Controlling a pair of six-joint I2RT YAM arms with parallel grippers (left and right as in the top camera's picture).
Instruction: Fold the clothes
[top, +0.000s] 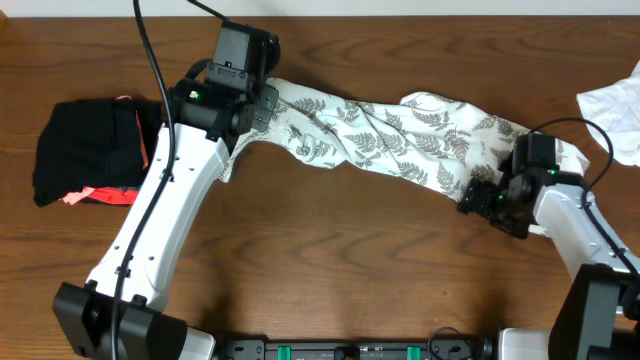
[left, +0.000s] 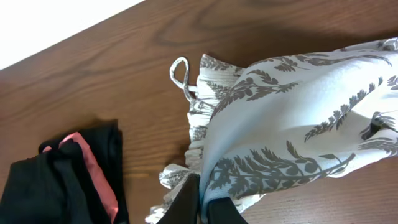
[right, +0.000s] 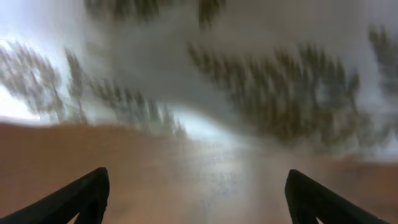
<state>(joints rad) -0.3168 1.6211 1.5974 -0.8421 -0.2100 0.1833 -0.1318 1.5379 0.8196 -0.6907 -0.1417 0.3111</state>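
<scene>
Right tool (top: 478, 197) — jaws spread wide, nothing between them, low over the bare table (top: 330, 250), just short of the right end of the dress (top: 390, 135). Its wrist view is blurred: only fern print above brown wood.

The dress lies beyond it as a long rumpled band running left to right across the table.

Left tool (left: 202, 200) — pinched shut on the dress's left end, fabric lifted and draping from it.

Black bundle (top: 90, 150) sits left of that arm. White cloth (top: 615, 105) lies at the far right edge.
</scene>
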